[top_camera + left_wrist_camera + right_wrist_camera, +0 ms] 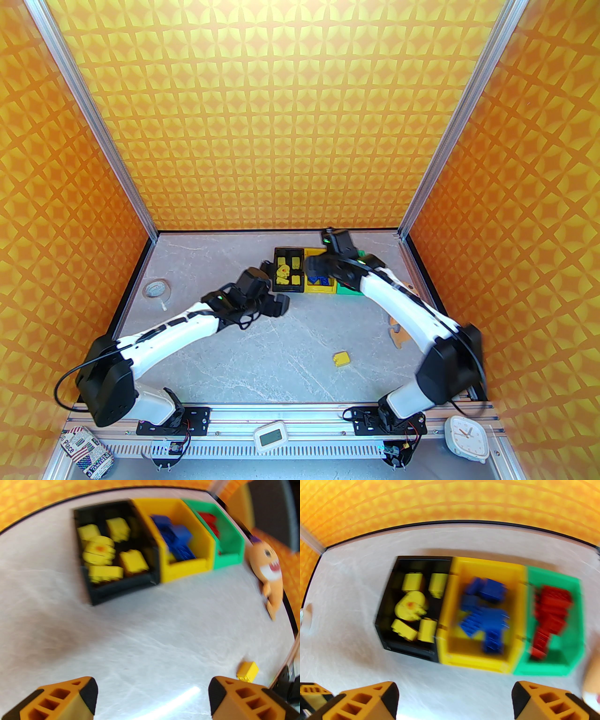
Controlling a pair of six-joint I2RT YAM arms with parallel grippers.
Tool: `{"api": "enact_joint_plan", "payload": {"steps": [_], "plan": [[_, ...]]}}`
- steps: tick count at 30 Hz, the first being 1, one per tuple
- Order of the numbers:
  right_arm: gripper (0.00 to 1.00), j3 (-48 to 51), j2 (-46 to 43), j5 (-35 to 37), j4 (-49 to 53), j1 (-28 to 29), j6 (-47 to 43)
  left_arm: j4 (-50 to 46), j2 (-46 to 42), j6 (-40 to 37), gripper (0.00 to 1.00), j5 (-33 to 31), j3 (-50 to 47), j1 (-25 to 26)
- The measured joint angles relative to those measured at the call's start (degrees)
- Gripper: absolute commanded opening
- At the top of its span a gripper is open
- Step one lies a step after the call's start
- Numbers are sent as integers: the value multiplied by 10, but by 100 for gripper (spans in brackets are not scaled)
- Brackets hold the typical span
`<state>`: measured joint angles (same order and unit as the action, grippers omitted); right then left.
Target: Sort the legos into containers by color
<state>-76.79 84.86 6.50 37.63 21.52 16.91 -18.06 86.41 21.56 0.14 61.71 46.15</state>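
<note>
Orange-patterned walls point(300, 117); stray yellow lego point(341, 359); flag-print can point(86, 452) reads "Place".

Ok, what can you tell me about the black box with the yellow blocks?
The black bin is a small open-topped rectangular box, plastic-looking, upright on the grey table. It stands leftmost in a row of three, its side against the yellow bin. Inside lie several yellow legos and a round yellow piece with an orange spot.

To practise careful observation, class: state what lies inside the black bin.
The black bin holds yellow legos: at least four bricks around a rounder yellow piece with an orange spot. Whatever lies beneath them is covered.
</note>
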Motion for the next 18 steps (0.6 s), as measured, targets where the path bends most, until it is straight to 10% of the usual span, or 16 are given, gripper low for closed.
{"api": "enact_joint_plan", "payload": {"steps": [18], "plan": [[86,-84,-21,-40,76,-99,41,279,182,-106,79,68,-21,163]]}}
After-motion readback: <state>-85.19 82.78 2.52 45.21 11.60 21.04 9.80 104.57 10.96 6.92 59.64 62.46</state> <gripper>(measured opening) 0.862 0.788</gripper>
